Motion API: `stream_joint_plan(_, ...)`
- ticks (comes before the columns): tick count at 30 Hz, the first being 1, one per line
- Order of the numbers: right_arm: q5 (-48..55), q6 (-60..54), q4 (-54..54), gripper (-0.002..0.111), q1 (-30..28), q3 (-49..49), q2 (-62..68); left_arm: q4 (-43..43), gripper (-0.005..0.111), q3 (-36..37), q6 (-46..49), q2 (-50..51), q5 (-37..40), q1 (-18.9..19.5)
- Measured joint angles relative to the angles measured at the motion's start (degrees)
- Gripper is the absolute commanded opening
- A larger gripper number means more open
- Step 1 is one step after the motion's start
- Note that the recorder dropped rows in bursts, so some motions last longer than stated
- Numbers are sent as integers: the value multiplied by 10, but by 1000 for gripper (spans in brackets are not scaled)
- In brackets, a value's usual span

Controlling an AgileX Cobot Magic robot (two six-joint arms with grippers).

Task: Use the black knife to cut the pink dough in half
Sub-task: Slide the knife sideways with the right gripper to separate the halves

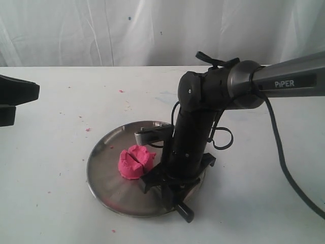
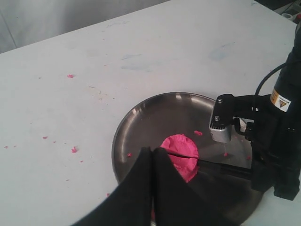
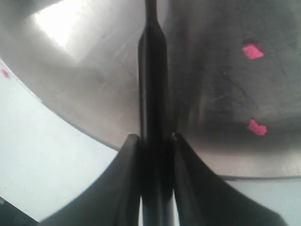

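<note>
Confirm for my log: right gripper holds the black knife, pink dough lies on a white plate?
No: the plate is shiny metal, not white (exterior view). The right gripper holds the black knife; the pink dough lies on that plate.

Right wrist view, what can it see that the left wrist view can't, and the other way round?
Only the right wrist view shows, close up, the right tool clamped on the handle of the slim black knife. Only the left wrist view shows the bright pink dough lump with the blade pressed into it, the left tool with its fingers together, and the black right arm. Both show the round shiny steel plate, loose pink crumbs, the white table and the knife.
</note>
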Motion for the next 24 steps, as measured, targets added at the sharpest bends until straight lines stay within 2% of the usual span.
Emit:
stream_joint_plan(8, 13, -6, -3, 0, 0, 0, 0, -1, 0, 0, 0, 0, 0, 0)
stream_joint_plan(16, 27, 39, -82, 0, 0, 0, 0, -1, 0, 0, -1, 0, 0, 0)
stream_joint_plan(24, 33, 43, -87, 0, 0, 0, 0, -1, 0, 0, -4, 0, 0, 0)
